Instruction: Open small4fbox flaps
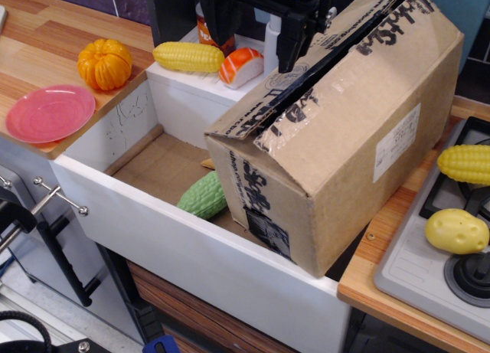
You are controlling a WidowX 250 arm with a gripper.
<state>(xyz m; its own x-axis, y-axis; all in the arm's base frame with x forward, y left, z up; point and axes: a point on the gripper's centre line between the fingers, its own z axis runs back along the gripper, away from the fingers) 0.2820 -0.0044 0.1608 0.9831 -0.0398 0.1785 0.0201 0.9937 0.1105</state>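
The small4fbox (360, 161), a large brown cardboard box with black lettering and a white label (396, 142), stands tilted in the white sink (191, 253), its right side against the counter. Its top flaps (337, 70) lie nearly closed and meet along a dark, slightly parted seam with clear tape remnants. My black gripper (256, 31) hangs over the box's far left top edge. Its fingers stand apart. The right finger (295, 43) is at the edge of the left flap (306, 50); I cannot tell whether it touches.
A green gourd (203, 194) lies in the sink beside the box. Corn (187, 56) and salmon sushi (241, 66) sit on the white ledge behind. An orange pumpkin (105, 63) and pink plate (50, 112) are on the left counter. Corn (465, 163) and a yellow potato (457, 230) lie on the stove at the right.
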